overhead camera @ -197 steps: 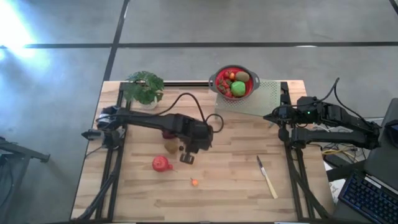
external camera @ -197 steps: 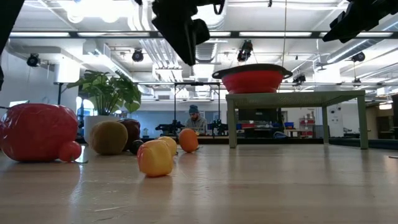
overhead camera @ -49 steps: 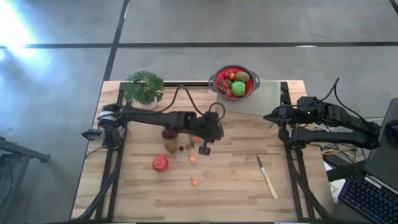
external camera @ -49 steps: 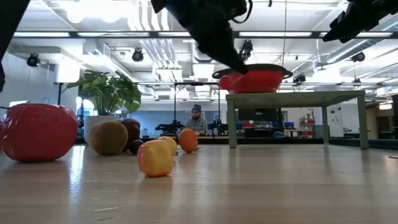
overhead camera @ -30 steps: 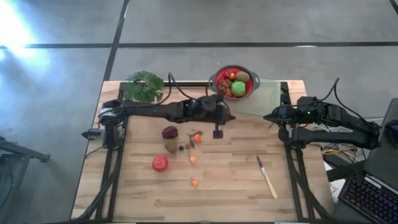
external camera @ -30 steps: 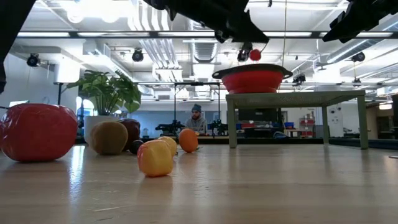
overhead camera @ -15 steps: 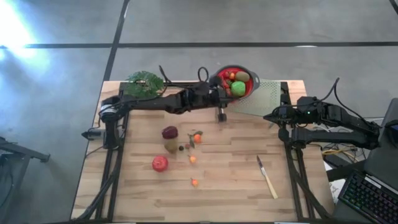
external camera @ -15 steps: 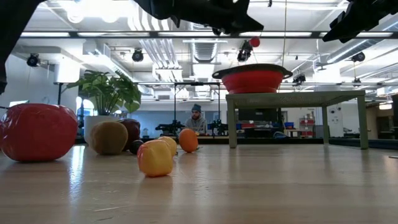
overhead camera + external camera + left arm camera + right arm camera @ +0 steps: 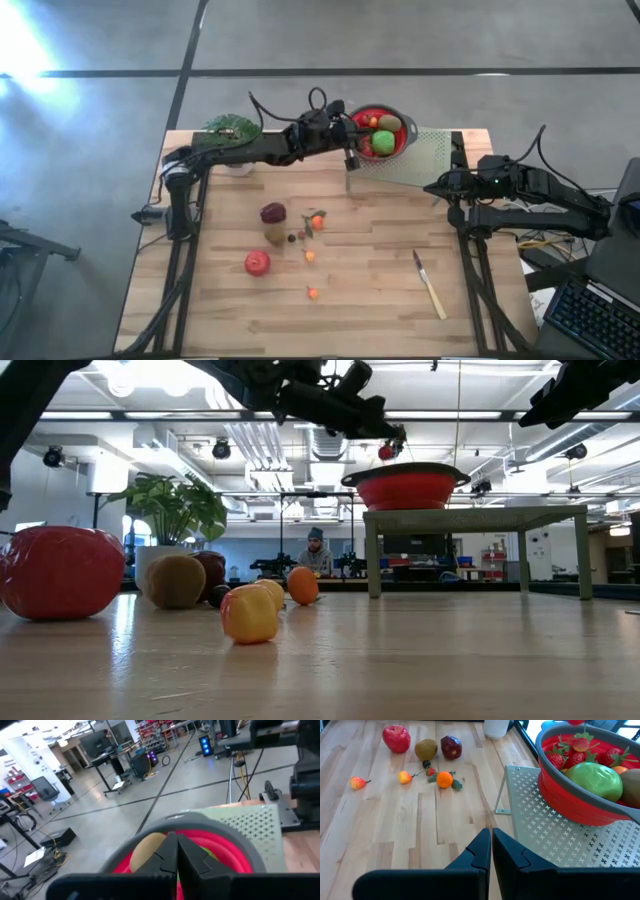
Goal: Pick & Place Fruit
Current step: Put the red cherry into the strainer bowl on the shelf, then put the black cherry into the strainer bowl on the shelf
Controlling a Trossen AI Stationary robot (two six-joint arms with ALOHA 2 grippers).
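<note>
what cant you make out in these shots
- High view: the left gripper hides the red bowl's near rim.
- Low view: the bowl's wall hides the fruit inside it.
- Left wrist view: the closed fingers cover any fruit between them.
- High view: the tiny dark fruit is too small to name.

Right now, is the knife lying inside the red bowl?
No, the knife lies on the bare wooden table near the right arm, well apart from the red bowl on the perforated stand.

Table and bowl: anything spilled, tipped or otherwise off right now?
Nothing stands out. The red bowl sits upright on its perforated stand, and the left gripper holds a small red fruit over the rim.
</note>
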